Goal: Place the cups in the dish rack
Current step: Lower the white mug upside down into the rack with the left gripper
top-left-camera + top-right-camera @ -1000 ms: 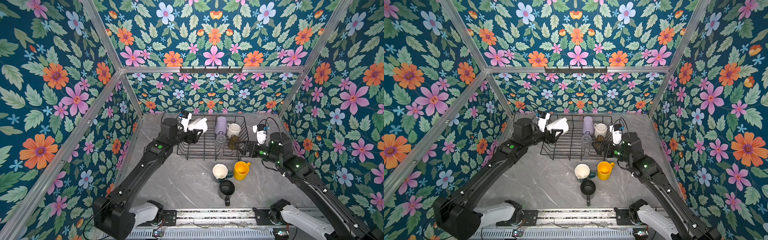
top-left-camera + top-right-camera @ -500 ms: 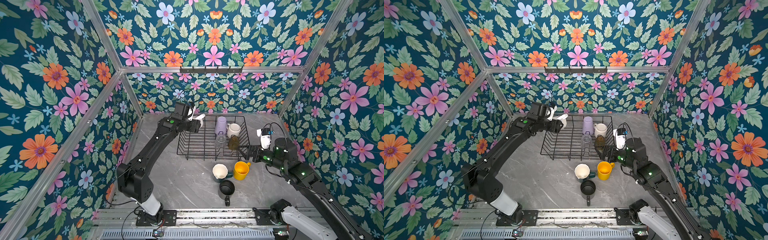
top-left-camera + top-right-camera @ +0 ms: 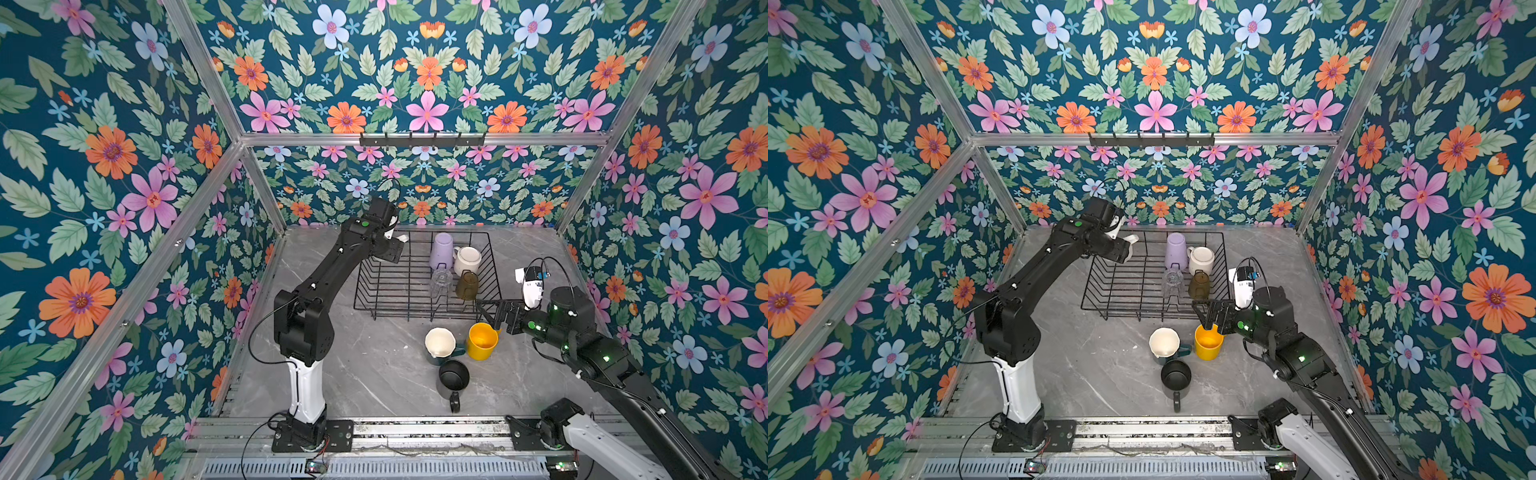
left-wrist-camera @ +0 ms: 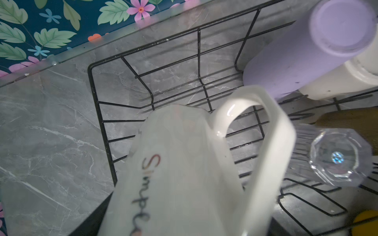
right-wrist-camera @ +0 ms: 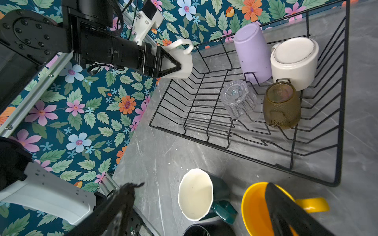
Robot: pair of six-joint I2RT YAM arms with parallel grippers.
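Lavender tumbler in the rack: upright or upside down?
Upside down: the lavender tumbler shows its closed base on top, mouth down in the dish rack.

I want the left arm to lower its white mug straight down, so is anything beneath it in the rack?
Nothing visible. The white ceramic mug in the left gripper hangs over the far left corner of the black wire dish rack, where only bare wires show. The lavender tumbler stands further right.

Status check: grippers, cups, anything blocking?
Left gripper shut on white lettered mug, above dish rack's empty far-left corner. Right gripper open well above the table. Four cups racked, three on table. Nothing blocking.
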